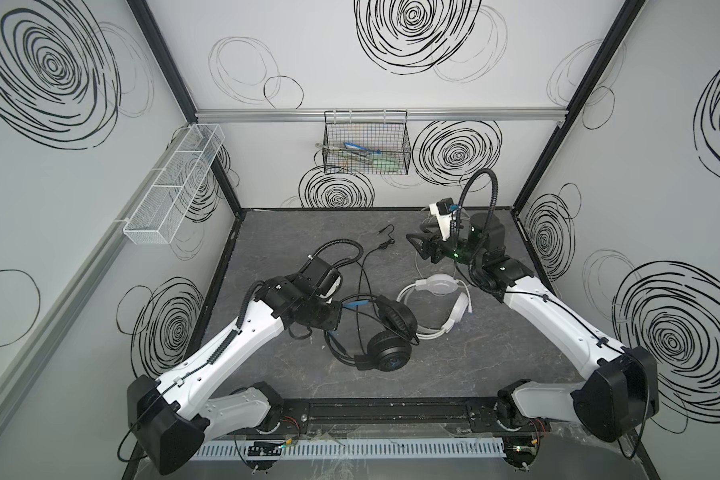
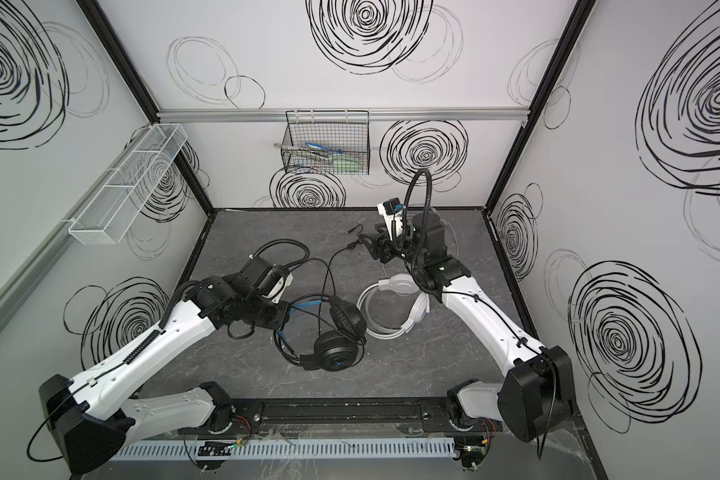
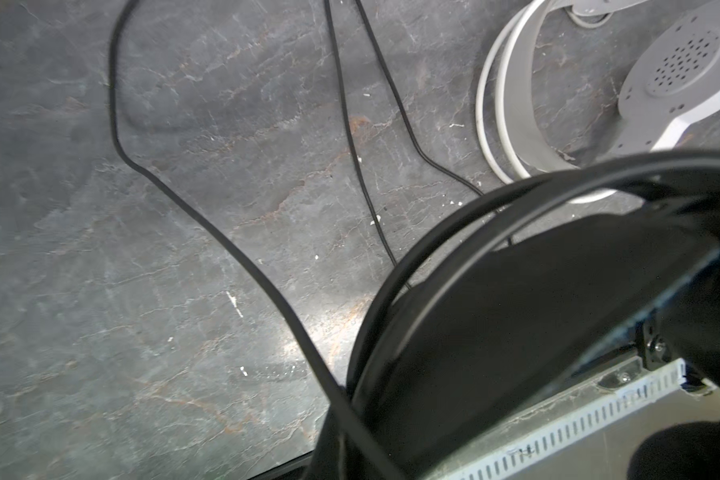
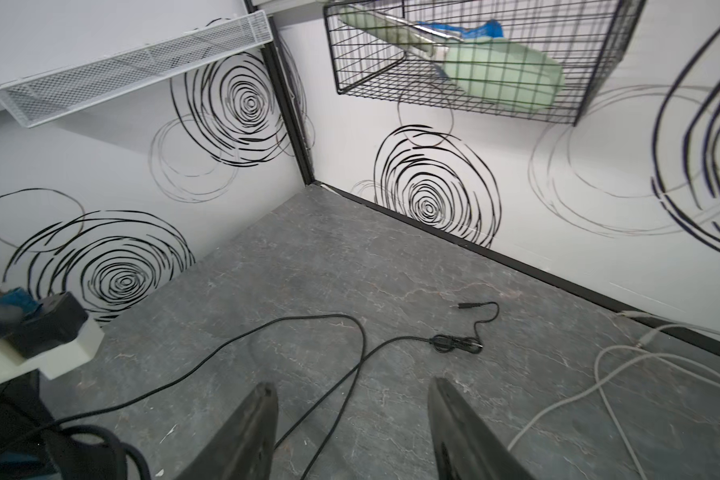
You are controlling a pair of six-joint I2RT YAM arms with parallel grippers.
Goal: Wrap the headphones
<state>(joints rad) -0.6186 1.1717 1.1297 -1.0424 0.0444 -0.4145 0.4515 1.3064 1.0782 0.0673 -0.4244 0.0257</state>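
1. my left gripper [image 1: 336,311] pinches the black headset [image 1: 391,353] by its headband, above the table [image 1: 454,374].
2. my right gripper [image 4: 352,384] is spread, empty, over the thin black cable [image 4: 408,339].
3. cable looks limp, light; i'd take it near the plug [image 4: 460,306].

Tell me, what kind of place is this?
Probably a robot lab booth: a left arm and right arm fixed by a small table, swirl-patterned walls around it, and a black headset and white headset to work on.
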